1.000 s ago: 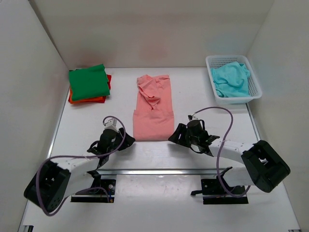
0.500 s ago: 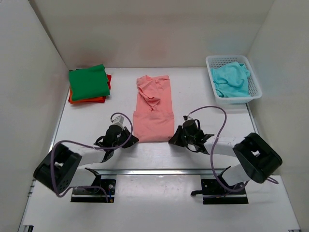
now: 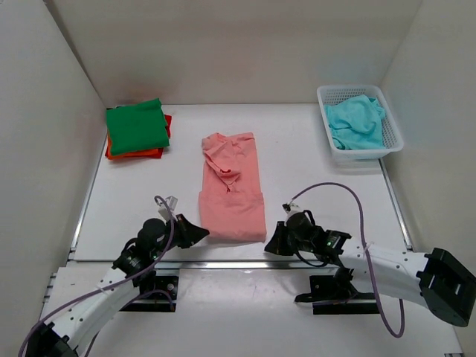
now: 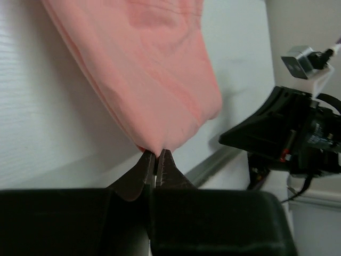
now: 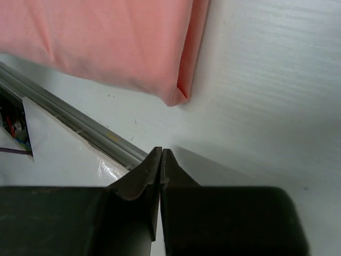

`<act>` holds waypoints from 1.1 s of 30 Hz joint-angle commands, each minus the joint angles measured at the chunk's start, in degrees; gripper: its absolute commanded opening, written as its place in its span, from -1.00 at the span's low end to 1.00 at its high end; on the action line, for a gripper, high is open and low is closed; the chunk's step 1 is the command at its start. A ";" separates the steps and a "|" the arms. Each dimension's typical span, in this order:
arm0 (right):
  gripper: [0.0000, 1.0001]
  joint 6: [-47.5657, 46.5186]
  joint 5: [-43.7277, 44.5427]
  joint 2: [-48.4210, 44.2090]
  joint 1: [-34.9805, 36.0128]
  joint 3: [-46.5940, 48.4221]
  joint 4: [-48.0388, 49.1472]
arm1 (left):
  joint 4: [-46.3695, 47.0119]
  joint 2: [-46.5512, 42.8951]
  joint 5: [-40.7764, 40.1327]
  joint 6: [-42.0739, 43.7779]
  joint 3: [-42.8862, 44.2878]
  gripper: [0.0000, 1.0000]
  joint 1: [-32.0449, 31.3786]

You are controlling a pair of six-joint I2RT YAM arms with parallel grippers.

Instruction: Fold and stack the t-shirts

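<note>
**A:** Where is the pink shirt [image 3: 231,190]?

**B:** Mid-counter [image 3: 312,171], folded into a long strip, with its near end close to the front edge.

**A:** And the claws?

**B:** The left claw [image 3: 202,232] is pinched onto the shirt's near left corner. The right claw [image 3: 270,243] is closed on nothing, just beside the near right corner but not touching it.

**A:** The other shirts?

**B:** The green shirt [image 3: 136,126] lies folded on top of the orange shirt [image 3: 134,154] at far left. The turquoise shirt [image 3: 355,123] sits crumpled in the basket [image 3: 392,137] at far right.
</note>
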 commanded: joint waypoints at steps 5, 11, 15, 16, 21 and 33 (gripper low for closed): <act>-0.33 6.73 -1.17 -7.36 -4.73 -8.78 8.78 | -10.36 -12.78 6.02 -2.12 -10.21 -1.00 4.51; -0.15 6.41 -3.02 -0.45 -5.37 -7.85 17.23 | -11.33 -13.94 6.21 -3.00 -11.44 -1.00 3.64; -0.12 7.27 -3.63 6.94 -3.16 -5.64 21.00 | -10.72 -13.32 6.81 -2.30 -11.45 -1.00 4.25; -0.12 7.02 -3.37 7.48 -2.11 -5.03 21.97 | -11.24 -13.67 6.90 -2.04 -11.44 -1.00 4.34; -0.94 4.83 -4.68 14.07 -1.05 -1.08 22.16 | -12.74 -14.64 6.56 -1.95 -11.01 -1.00 4.78; -1.00 -6.33 -12.32 6.16 -5.69 13.32 -6.66 | -25.67 -5.34 6.88 3.85 2.17 -1.00 5.21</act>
